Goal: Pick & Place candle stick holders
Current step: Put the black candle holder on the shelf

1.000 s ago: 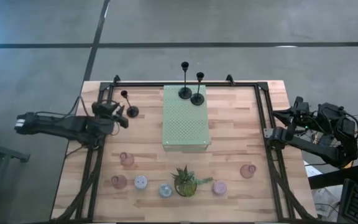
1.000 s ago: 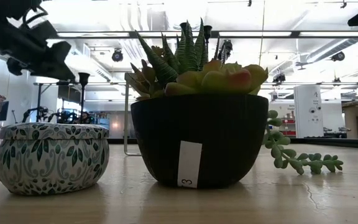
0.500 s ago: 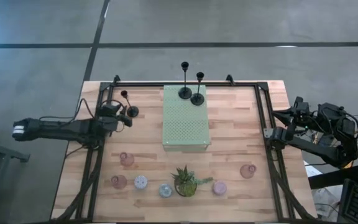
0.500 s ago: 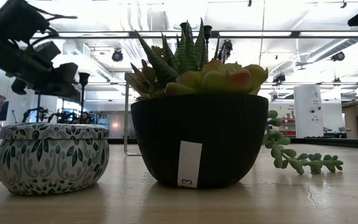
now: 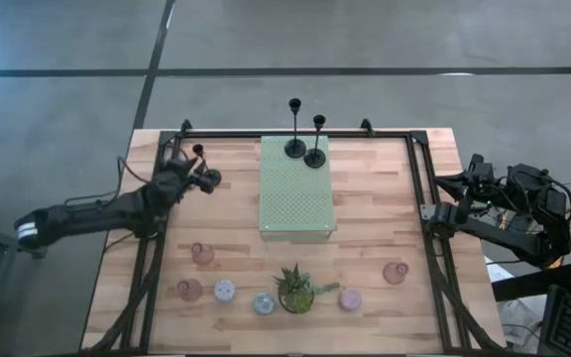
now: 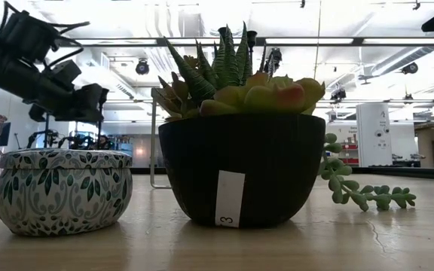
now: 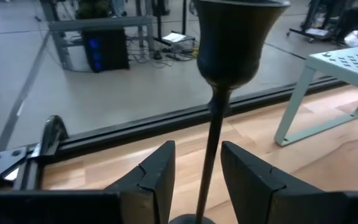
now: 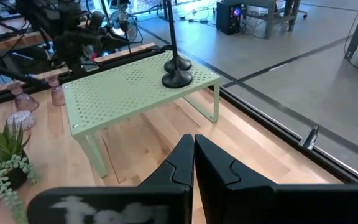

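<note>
A slim black candle stick holder stands on its round base at the table's far left. My left gripper is level with its stem, open, one finger on each side and neither touching. Two more black sticks stand on the far end of the pale green raised stand. Pink glass holders and small round cups sit near the front edge. My right gripper waits shut beyond the right rail.
A spiky potted plant stands at the front centre between the cups and fills the low view. A black rail frame borders the table. Bare wood lies between the stand and the front row.
My left arm has swung round, and its gripper has gone down and toward the far-left candle stick holder until the stem stands between its fingers. The holder has stayed put. The finger gap looks unchanged.
</note>
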